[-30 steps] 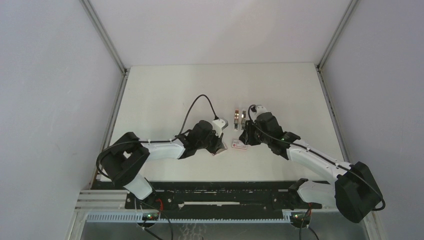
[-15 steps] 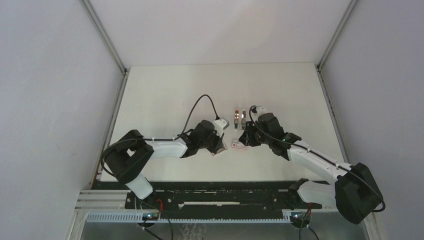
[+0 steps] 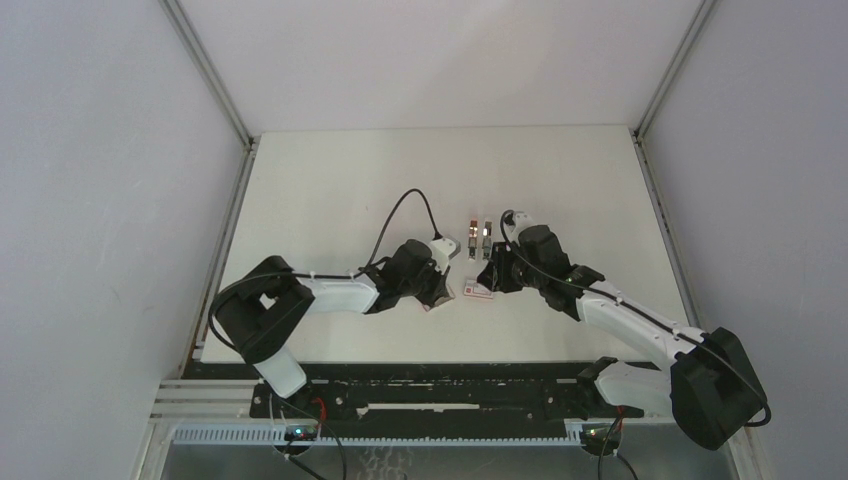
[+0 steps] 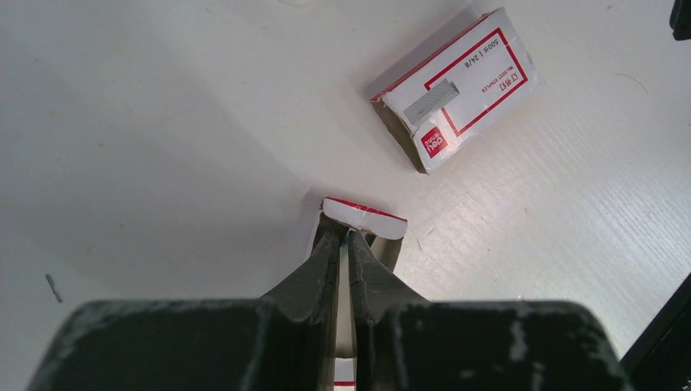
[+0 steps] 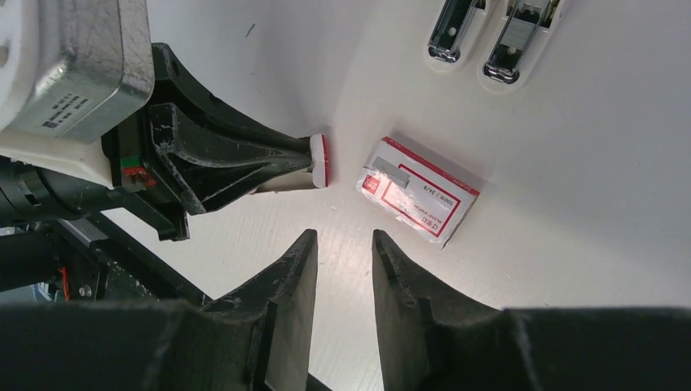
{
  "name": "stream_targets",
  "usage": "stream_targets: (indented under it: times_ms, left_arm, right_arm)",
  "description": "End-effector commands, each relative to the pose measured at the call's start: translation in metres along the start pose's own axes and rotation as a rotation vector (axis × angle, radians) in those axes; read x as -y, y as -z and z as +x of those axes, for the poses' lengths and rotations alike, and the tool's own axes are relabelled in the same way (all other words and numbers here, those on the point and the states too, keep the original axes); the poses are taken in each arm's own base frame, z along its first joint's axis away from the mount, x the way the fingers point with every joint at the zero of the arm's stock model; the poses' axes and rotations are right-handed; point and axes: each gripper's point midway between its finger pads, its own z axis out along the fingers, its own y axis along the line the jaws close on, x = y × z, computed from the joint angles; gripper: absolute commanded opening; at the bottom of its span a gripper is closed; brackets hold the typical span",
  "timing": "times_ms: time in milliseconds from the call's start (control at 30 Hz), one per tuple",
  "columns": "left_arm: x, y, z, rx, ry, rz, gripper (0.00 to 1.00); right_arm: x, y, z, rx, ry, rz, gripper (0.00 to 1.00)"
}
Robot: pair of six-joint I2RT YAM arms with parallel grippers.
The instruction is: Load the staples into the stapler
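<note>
My left gripper [image 4: 346, 236] is shut with its fingertips inside a small white slide-out tray [image 4: 364, 218] with a red edge, resting on the table. The tray's pink-red and white carton sleeve [image 4: 456, 88] lies apart from it, up and to the right, one end open. No loose staples show; the tray's inside is hidden by the fingers. My right gripper [image 5: 344, 238] stands open with nothing in it, just short of the sleeve [image 5: 420, 191] and facing the left gripper's tray [image 5: 319, 160]. Two mini staplers [image 5: 456, 28] [image 5: 517, 37] lie side by side beyond the sleeve.
From above, both grippers meet mid-table: left gripper [image 3: 437, 295], right gripper [image 3: 487, 280], sleeve [image 3: 480, 291] between them, staplers [image 3: 479, 238] just behind. A tiny grey sliver [image 4: 53, 287] lies on the table left of the left gripper. Its cable [image 3: 400, 210] loops overhead.
The left arm's near links have shifted slightly to the right. Both grippers, the tray and the sleeve stay where they were.
</note>
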Motion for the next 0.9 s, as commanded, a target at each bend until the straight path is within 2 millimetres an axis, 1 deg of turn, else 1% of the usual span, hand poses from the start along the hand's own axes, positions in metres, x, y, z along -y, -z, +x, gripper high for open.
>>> stream_targets:
  times_ms: [0,267,400,567,667,733,867]
  left_arm:
    - [0.006,-0.005,-0.027,0.053,-0.034,0.018,0.11]
    - [0.007,-0.007,-0.026,0.047,-0.039,0.031,0.14]
    - [0.008,-0.009,-0.023,0.035,-0.046,0.036,0.12]
    - [0.01,-0.014,-0.018,0.009,-0.067,0.025,0.06]
    - [0.017,-0.018,-0.016,0.001,-0.058,0.047,0.0]
    - [0.021,-0.019,-0.016,0.008,-0.021,0.071,0.0]
    - [0.038,-0.015,-0.012,0.018,0.08,0.162,0.0]
  right_arm:
    - [-0.005,0.002,-0.012,0.049,0.025,-0.034,0.3]
    - [-0.003,0.003,-0.01,0.047,0.021,-0.034,0.3]
    - [-0.003,0.003,-0.011,0.049,0.02,-0.033,0.3]
    - [-0.001,0.003,-0.011,0.05,0.017,-0.031,0.3]
    - [-0.001,0.004,-0.011,0.053,0.016,-0.03,0.3]
    - [0.001,0.004,-0.012,0.055,0.012,-0.029,0.3]
    - [0.002,0.007,-0.012,0.059,0.006,-0.029,0.3]
